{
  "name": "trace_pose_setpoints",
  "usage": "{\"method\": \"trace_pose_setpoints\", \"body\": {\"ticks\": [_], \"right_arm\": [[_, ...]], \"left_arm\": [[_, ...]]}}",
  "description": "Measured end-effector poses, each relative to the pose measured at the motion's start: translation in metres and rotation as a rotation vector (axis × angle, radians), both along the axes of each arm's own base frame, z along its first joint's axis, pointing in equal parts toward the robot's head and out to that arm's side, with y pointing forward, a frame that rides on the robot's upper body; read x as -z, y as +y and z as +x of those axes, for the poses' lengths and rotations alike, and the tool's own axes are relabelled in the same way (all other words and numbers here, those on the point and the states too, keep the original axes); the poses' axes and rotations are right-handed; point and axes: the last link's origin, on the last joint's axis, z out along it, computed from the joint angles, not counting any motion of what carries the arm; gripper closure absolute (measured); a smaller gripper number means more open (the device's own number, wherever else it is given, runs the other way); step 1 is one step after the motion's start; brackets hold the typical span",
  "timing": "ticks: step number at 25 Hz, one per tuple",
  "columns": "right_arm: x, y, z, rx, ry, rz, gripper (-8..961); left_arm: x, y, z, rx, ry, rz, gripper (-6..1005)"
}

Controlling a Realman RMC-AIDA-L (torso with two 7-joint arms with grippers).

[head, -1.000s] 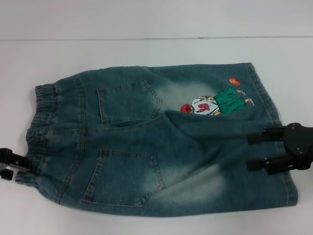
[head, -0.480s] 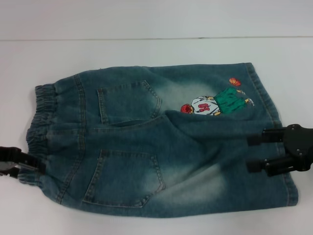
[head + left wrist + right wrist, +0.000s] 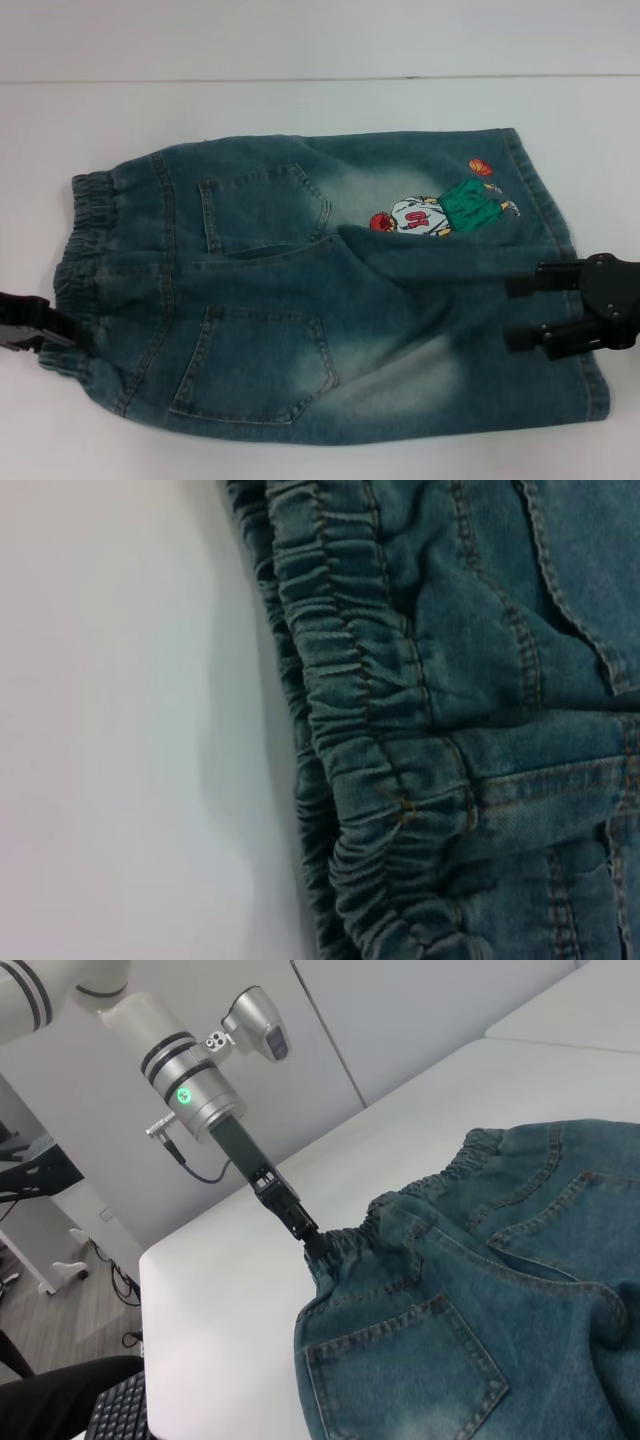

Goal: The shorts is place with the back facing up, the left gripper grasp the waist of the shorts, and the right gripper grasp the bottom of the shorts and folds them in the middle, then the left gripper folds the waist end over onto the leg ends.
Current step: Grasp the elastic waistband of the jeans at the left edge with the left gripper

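The faded denim shorts (image 3: 300, 290) lie back up on the white table, both back pockets showing. The waist of the shorts (image 3: 85, 250) is at the left, and its gathered band fills the left wrist view (image 3: 370, 730). The bottom of the shorts (image 3: 530, 180), with the cartoon embroidery (image 3: 430, 210), is at the right. My left gripper (image 3: 60, 335) sits at the near corner of the waist. The right wrist view shows the left gripper (image 3: 318, 1245) still open at the bunched band. My right gripper (image 3: 515, 310) is open, its two fingers spread over the near leg's hem.
The white table (image 3: 300, 110) extends beyond the shorts on all sides, and its far edge runs across the top of the head view. In the right wrist view the table corner drops off to the floor, and a keyboard (image 3: 120, 1415) shows beside the table.
My left gripper has slid right, into the near corner of the waistband, and narrowed on it. The band's corner has shifted slightly. The right gripper has not moved.
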Motion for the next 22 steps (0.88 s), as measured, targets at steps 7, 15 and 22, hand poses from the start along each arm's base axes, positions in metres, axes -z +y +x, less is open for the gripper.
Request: {"method": "trace_pose_setpoints", "body": {"ticks": [7, 15, 22], "right_arm": [[-0.001, 0.001, 0.000, 0.003, -0.001, 0.004, 11], [-0.009, 0.006, -0.002, 0.053, -0.008, -0.005, 11], [-0.032, 0.008, 0.000, 0.162, -0.150, -0.055, 11]], "left_arm": [[0.001, -0.001, 0.000, 0.002, 0.005, -0.006, 592], [0.002, 0.000, 0.003, 0.017, 0.016, -0.023, 926], [-0.003, 0.010, 0.012, 0.042, 0.018, -0.015, 960]]}}
